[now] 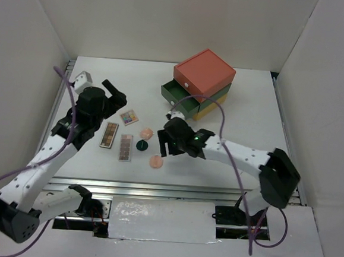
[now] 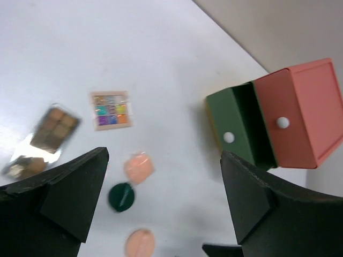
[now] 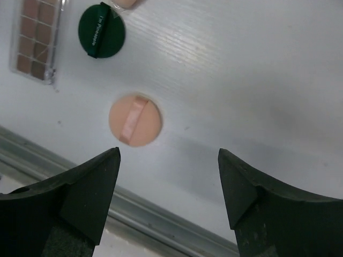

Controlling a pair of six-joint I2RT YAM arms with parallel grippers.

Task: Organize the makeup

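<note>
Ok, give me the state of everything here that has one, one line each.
Left gripper: open, empty.
Right gripper: open, empty.
Green drawer: pulled out.
Orange drawer: shut.
Yellow drawer: shut.
Pink powder puffs: flat on the table, not gripped.
Dark-green powder puff: flat, strap side up.
Brown palettes: flat, shades facing up.
Square palette: flat, colours facing up.

**One line of lettering, on the green powder puff**

The only writing that can be read is on the dark-green round powder puff. It lies on the desk (image 3: 257,80) about midway between the left and right edges, nearer the near edge than the far one. A dark band (image 3: 99,31) crosses its back, and small white letters run along it. In the right wrist view they appear to read "I'm Pineapple", though the second word is blurred and uncertain.
</note>
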